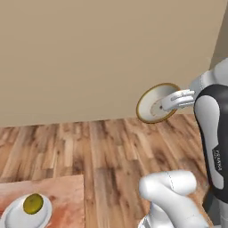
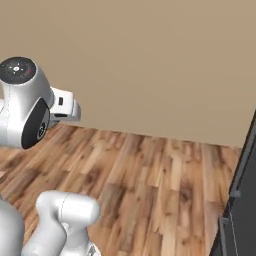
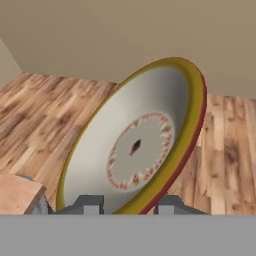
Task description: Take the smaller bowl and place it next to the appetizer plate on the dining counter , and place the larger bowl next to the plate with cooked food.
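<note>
Wood-plank floor [image 1: 89, 151] and a beige wall [image 1: 89, 53] lie behind; at the dining counter's [image 1: 67, 196] corner, lower left, a white plate [image 1: 18, 216] carries an olive-yellow fruit [image 1: 33, 203]. Rightward, the gripper [image 1: 171, 101] pinches the smaller bowl [image 1: 153, 104] by its rim, on edge in the air.

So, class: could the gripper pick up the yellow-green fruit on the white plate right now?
Probably not: the gripper is already shut on the cream bowl with the olive-yellow rim, high above the fruit.
</note>
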Tool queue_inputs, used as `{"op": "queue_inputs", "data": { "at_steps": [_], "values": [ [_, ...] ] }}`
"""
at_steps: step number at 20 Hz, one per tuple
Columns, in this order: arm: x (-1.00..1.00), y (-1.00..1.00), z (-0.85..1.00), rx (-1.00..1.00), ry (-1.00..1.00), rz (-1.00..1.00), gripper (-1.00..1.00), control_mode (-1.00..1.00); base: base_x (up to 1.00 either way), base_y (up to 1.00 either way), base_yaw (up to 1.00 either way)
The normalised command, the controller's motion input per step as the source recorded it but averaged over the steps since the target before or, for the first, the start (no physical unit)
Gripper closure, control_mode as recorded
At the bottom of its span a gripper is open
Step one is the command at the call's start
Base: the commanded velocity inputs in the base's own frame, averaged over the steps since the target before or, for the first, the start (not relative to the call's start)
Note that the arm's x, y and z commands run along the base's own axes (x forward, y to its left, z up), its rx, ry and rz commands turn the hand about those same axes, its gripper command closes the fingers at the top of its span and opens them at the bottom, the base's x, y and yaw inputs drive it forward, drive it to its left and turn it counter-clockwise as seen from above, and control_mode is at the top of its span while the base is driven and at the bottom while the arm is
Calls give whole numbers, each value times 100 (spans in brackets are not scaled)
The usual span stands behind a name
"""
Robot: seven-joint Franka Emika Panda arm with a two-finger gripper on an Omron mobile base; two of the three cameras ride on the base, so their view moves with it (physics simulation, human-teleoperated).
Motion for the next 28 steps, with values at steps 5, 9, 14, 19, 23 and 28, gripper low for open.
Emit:
{"op": "queue_inputs", "data": {
  "at_steps": [5,9,14,19,23,28],
  "values": [
    [0,0,0,0,0,0,100,100,100,1,56],
    [0,0,0,0,0,0,100,100,100,0,64],
    [0,0,0,0,0,0,100,100,100,0,66],
    [0,0,0,0,0,0,100,100,96,1,71],
    [0,0,0,0,0,0,100,100,68,3,78],
    [0,0,0,0,0,0,100,100,51,7,81]
  ]
}}
